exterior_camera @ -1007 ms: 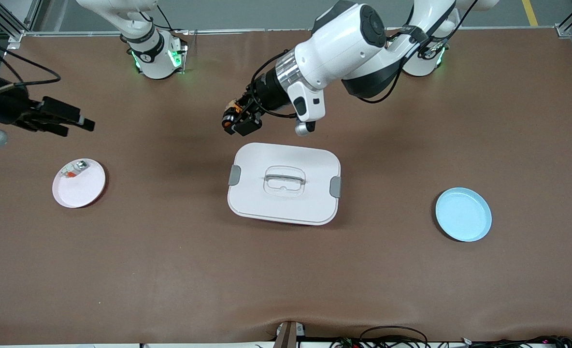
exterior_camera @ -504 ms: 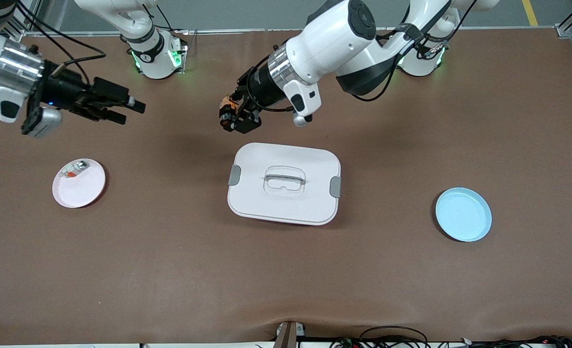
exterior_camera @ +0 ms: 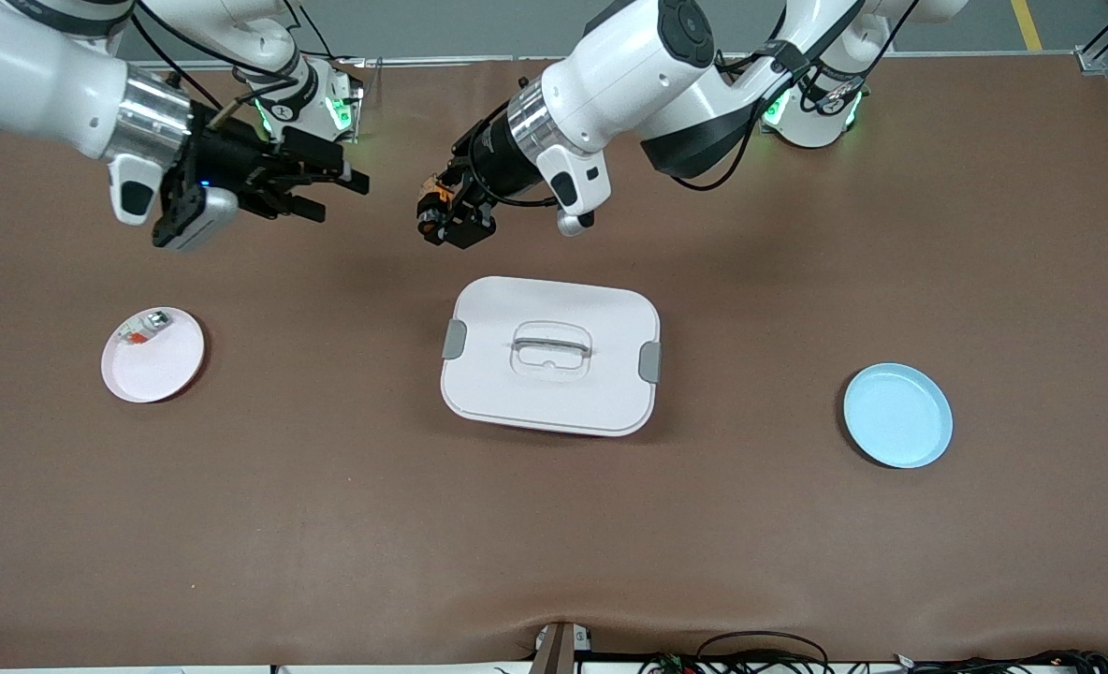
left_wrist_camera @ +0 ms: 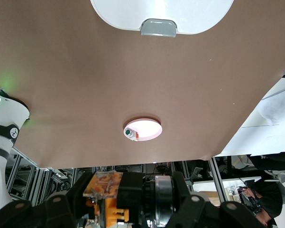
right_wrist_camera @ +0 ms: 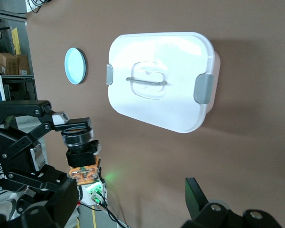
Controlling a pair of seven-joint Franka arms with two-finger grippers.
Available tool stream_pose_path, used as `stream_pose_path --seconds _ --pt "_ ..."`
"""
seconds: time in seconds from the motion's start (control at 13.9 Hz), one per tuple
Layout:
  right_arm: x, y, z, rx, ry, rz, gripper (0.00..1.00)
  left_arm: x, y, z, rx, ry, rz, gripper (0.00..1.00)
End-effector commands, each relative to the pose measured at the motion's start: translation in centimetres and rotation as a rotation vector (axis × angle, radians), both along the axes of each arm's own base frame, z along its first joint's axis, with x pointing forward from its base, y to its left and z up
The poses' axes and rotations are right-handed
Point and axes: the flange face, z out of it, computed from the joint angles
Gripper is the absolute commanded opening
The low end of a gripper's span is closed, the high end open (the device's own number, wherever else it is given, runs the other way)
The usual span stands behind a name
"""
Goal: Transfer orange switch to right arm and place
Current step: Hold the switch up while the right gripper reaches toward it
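brown table (exterior_camera: 797, 234) | left end effector (exterior_camera: 442, 217) pinching orange switch (exterior_camera: 436, 197) | right end effector (exterior_camera: 334, 192) spread

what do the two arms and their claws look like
Both arms are glossy white with rounded casings, a silver metal ring at the wrist and black cables looped alongside. Green lights glow at their bases. The left claw and right claw are black two-finger units; "ROBOTIQ" is printed in white on the left one. Each wrist carries a small grey-white camera housing.

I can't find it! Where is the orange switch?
The left gripper holds the orange switch in the air, over bare table between the robot bases and the white lidded box.
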Motion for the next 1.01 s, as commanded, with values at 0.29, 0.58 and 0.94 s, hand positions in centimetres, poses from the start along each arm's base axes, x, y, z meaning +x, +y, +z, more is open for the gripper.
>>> stream_pose_path --seconds 0.29,0.58,0.94 --pt "-0.8 4.6 -0.6 0.02 0.009 -0.069 1.0 -0.2 -0.1 0.4 0.014 -0.007 0.003 0.28" --pt "-1.3 5.9 -1.3 0.019 0.003 -0.082 1.0 -0.2 -0.1 0.1 0.018 -0.003 0.002 0.28" --pt "-2.1 7.1 -2.6 0.011 0.016 -0.099 1.0 -0.3 -0.2 0.0 0.019 -0.002 0.0 0.28"
